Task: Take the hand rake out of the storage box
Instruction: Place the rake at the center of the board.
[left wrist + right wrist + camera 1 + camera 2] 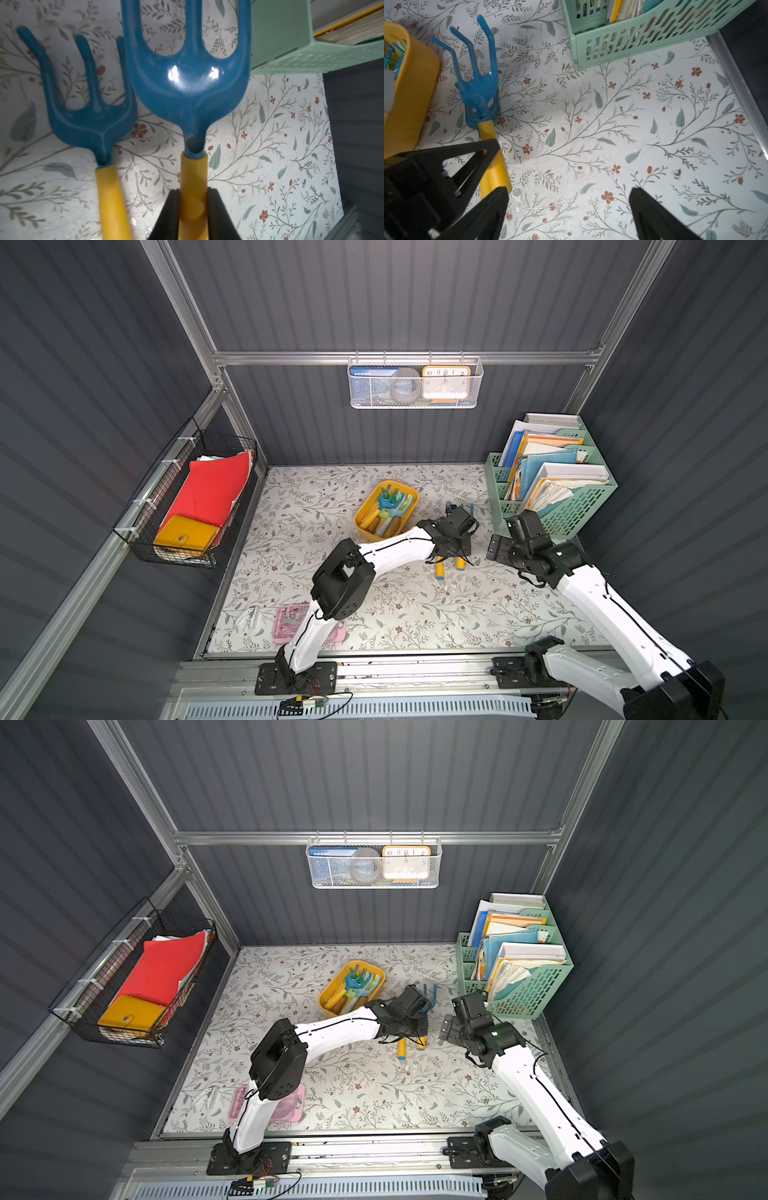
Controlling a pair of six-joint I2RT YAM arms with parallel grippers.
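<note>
storage box [368, 506]: several tools [390, 506] inside | left pincer [193, 207]: clamped on hand rake [187, 93] | right pincer [569, 191]: spread

A green perforated file holder [582, 512], filled with papers, stands at the far right corner of the floral desk [478, 614]. A black wire basket [226, 445] on the left wall holds a red folder [216, 489] and a yellow pouch [186, 535]. A white mesh basket [415, 406] on the back rail holds a clock [445, 383].
</note>
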